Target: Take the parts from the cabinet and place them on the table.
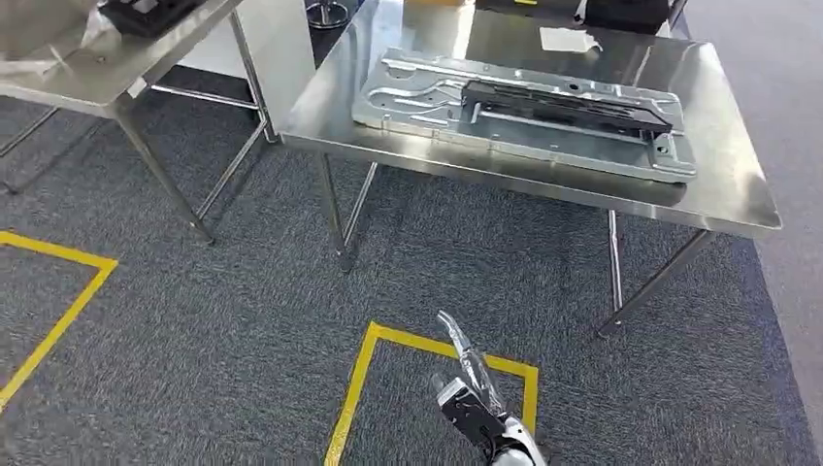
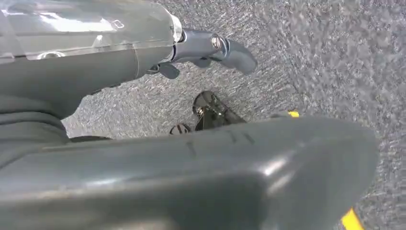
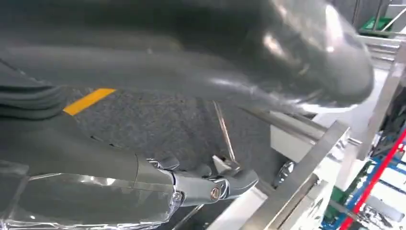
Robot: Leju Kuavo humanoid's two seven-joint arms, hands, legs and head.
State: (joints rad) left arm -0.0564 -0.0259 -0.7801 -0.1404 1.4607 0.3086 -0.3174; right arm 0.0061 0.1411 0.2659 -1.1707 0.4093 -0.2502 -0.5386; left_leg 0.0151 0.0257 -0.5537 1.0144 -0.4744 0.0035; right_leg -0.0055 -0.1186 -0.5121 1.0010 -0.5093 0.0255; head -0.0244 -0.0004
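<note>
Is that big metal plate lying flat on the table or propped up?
Flat. The metal plate rests flush on the steel table, with a black part lying along its top.

Metal panel point(image 1: 524, 115) on table point(image 1: 738, 184); second table point(image 1: 87, 83) left.

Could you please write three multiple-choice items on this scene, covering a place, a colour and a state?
1. Where does the black part lie?
A. on the floor
B. on the metal panel on the table
C. in the right hand

2. What colour is the floor tape?
A. red
B. white
C. yellow

3. What is the right hand doing?
A. hanging empty above the floor
B. resting on the table
C. pressing the panel

Key:
1 B: the black part rests on the panel on the table.
2 C: the tape is yellow.
3 A: the right hand hangs empty above the floor.
</note>
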